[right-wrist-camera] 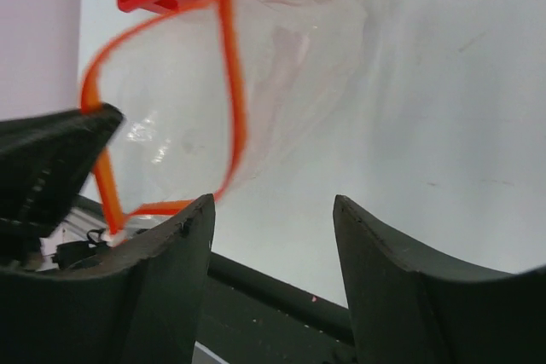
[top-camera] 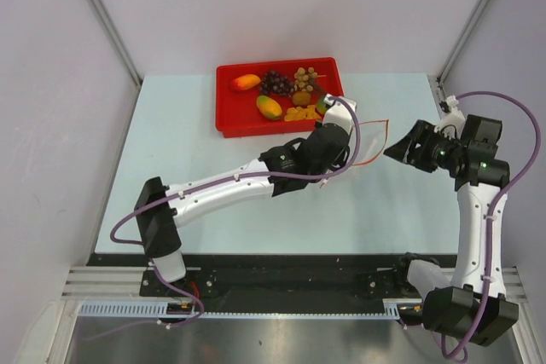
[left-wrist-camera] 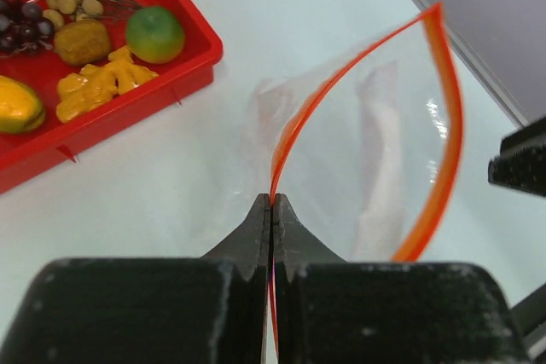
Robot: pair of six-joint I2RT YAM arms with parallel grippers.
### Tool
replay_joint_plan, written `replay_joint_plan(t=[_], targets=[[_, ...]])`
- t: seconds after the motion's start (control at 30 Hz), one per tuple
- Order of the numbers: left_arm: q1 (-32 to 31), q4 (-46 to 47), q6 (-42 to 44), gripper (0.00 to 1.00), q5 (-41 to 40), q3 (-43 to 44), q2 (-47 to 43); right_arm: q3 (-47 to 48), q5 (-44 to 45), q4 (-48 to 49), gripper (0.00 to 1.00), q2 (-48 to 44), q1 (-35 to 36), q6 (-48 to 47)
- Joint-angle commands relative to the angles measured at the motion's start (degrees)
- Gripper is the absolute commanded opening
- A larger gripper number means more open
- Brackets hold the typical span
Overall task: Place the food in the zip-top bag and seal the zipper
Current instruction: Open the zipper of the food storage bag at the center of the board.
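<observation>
The bag (top-camera: 368, 141) lies on the table (top-camera: 179, 134) right of its middle, just off the right near corner of the tray (top-camera: 223, 124). Its mouth stands open, the zipper (left-wrist-camera: 450, 117) bowed into a wide loop.

The left gripper (left-wrist-camera: 271, 204) has its jaws pressed together on the zipper, pinching one side of the mouth where the strip runs down between the fingertips. From above, this gripper (top-camera: 334, 141) sits at the near edge of the tray, and its arm reaches across from the left near corner of the table.

The right gripper (right-wrist-camera: 273, 204) is spread, with nothing between its fingers (right-wrist-camera: 388, 270). It is beside the mouth of the bag (right-wrist-camera: 290, 49), and the lower run of the zipper (right-wrist-camera: 236, 100) passes close to its left fingertip; I cannot tell whether they touch. From above, it (top-camera: 399, 149) is near the right edge of the table, facing the bag.

The food is all in the tray (left-wrist-camera: 128, 101) at the far edge. There are grapes (top-camera: 275, 83), a tan cluster (top-camera: 305, 76), a red-orange mango (top-camera: 246, 83), a yellow-green mango (top-camera: 269, 107), orange chunks (left-wrist-camera: 102, 84) and a green fruit (left-wrist-camera: 154, 33) in the corner nearest the bag.
</observation>
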Motion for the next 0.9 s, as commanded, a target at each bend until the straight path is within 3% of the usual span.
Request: replay_joint_plan(t=[0.0, 0.1, 0.23, 0.43, 0.63, 0.87], targets=[[-0.79, -0.62, -2.02, 0.00, 0.20, 2.98, -0.78, 5.33, -4.51, 0.63, 0.60, -1.57, 0.32, 1.52], [-0.97, -1.06, -2.29, 0.00, -0.51, 4.13, 0.27, 6.04, -4.85, 0.45, 0.52, -2.89, 0.94, 3.89], [-1.23, -0.97, -2.55, 0.00, -0.95, 4.48, 0.71, 4.03, -4.08, 1.06, 0.48, -3.42, 3.48, 8.37], [-1.58, -0.80, -2.91, 0.00, -1.57, 5.09, 1.42, -2.47, 2.17, 4.31, 0.57, -3.07, 7.96, 15.58], [-2.20, -0.71, -2.99, 0.00, -2.09, 5.18, 2.03, -5.91, 2.18, 12.48, 0.58, -1.32, 10.43, 23.50], [-2.99, -0.62, -3.08, 0.00, -2.71, 4.39, 2.30, -7.05, 1.56, 14.16, 0.62, -1.49, 10.25, 28.07]])
